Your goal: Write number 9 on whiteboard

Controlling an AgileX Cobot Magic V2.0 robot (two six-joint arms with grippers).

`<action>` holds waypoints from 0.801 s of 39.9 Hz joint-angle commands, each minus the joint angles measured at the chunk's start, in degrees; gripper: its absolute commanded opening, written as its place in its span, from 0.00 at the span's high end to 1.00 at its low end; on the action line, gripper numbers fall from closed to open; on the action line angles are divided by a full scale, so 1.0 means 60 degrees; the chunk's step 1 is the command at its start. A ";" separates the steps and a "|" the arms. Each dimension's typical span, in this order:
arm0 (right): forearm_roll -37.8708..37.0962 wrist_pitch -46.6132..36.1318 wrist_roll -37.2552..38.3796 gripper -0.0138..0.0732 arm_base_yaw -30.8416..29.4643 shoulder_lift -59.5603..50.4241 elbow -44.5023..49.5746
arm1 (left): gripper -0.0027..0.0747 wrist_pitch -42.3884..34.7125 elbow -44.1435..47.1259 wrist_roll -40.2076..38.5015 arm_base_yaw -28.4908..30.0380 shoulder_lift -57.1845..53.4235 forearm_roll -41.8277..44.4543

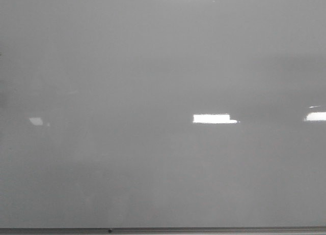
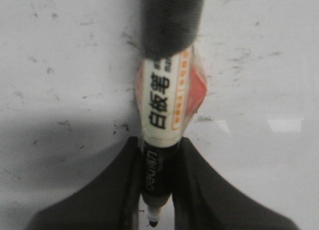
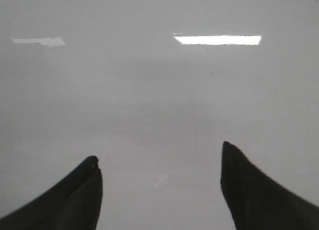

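The whiteboard [image 1: 153, 67] fills the front view, glossy pale grey, with a thin grey metal edge along the bottom. No drawn number 9 shows on it in any view. No gripper shows in the front view. In the left wrist view my left gripper [image 2: 158, 150] is shut on a whiteboard marker [image 2: 162, 115] with a white label, black barrel and black cap end. Its uncapped tip [image 2: 153, 223] points back between the fingers. In the right wrist view my right gripper [image 3: 159, 160] is open and empty over a bare grey surface.
Bright rectangular light reflections [image 1: 214, 118] lie on the whiteboard. The white surface [image 2: 60, 65] under the left gripper has small dark specks and scuffs. A faint thin line [image 3: 195, 135] crosses the surface under the right gripper.
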 commanded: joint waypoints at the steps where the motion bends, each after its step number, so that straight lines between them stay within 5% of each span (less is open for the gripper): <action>1: 0.0023 -0.0724 -0.0041 0.23 -0.0027 0.0149 -0.0359 | 0.99 0.0161 -0.0365 -0.0034 -0.0057 -0.0710 -0.0406; 11: 0.0023 0.0087 -0.0051 0.23 -0.0027 0.0213 -0.0699 | 0.99 0.5282 -0.2014 -0.0005 -0.0881 -0.1778 -0.0692; 16: 0.0023 0.0929 -0.0309 0.23 -0.0027 0.0610 -0.1312 | 0.99 0.7604 -0.2969 0.1137 -0.2027 -0.1826 -0.0806; 23: 0.0477 0.2384 -0.1475 0.23 0.0121 0.1523 -0.2399 | 0.99 0.8977 -0.3718 0.3367 -0.3936 -0.1826 -0.1692; 32: 0.2693 0.4545 -0.4327 0.23 0.1090 0.2883 -0.3917 | 0.99 0.9449 -0.3935 0.7285 -0.5626 -0.1849 -0.4075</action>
